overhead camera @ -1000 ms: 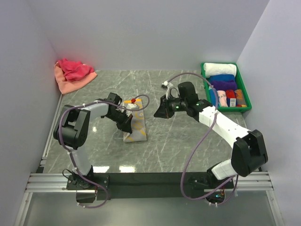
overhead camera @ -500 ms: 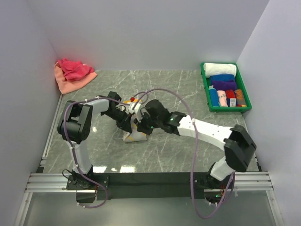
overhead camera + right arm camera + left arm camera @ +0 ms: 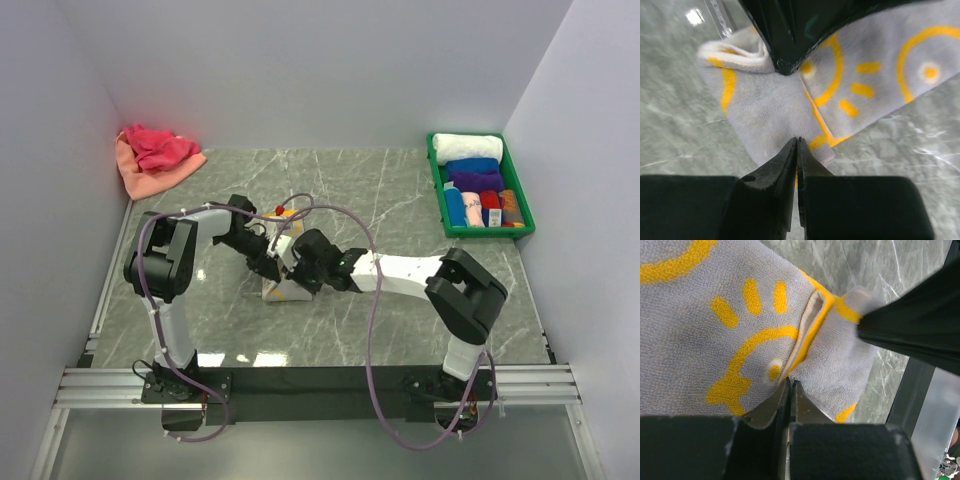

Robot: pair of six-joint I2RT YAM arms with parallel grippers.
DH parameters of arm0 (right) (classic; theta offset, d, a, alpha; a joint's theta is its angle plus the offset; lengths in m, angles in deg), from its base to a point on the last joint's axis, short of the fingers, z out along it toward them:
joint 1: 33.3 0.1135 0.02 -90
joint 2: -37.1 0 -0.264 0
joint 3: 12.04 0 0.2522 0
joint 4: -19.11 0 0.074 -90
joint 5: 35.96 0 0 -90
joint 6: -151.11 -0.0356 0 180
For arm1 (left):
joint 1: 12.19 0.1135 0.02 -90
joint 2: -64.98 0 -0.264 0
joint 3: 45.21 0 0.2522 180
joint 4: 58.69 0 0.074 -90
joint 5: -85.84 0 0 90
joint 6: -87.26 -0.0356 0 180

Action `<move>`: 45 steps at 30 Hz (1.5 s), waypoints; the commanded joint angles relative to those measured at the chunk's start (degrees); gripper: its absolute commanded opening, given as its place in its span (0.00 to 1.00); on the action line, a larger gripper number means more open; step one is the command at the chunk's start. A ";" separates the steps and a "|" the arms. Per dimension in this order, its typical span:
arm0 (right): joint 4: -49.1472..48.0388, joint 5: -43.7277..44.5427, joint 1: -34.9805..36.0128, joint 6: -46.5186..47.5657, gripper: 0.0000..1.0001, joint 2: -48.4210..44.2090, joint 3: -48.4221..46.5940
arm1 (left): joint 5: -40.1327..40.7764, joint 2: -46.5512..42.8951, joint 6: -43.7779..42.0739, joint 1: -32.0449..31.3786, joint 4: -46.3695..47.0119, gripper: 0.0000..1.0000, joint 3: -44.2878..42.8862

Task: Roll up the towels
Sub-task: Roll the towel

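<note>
We are seeing the left claw (image 3: 790,385) pressed shut, its tips touching a fold of the grey terry towel with yellow markings (image 3: 700,340); whether cloth is pinched we cannot tell. The right claw (image 3: 797,142), likewise shut, is meeting the towel's edge just opposite, having come down from just off to the right a second ago. The towel is still lying about as long as before beneath both. Far beyond the left claw the crumpled pink and orange towels (image 3: 155,155) are staying put. Well behind the right claw the green plastic tray (image 3: 436,190) is keeping its rolled towels (image 3: 470,148).

Towel (image 3: 280,292) on table (image 3: 400,190) — seemingly mid-left
</note>
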 commanded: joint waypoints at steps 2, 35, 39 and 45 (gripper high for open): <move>-0.53 -1.29 0.21 -0.22 0.09 3.43 -0.25 | 10.34 3.95 -2.07 1.29 4.25 0.08 2.03; 23.20 -24.05 -3.57 -2.77 0.09 17.32 -16.68 | 1.73 -61.95 -54.08 25.03 -4.72 0.75 35.76; 26.54 -28.44 -4.45 -3.56 0.10 21.18 -20.19 | 3.47 -72.59 -55.16 15.05 0.99 0.80 42.62; 31.37 -32.84 -5.76 -3.13 0.10 25.58 -24.50 | 13.31 -79.46 -47.60 -3.69 13.45 0.81 50.71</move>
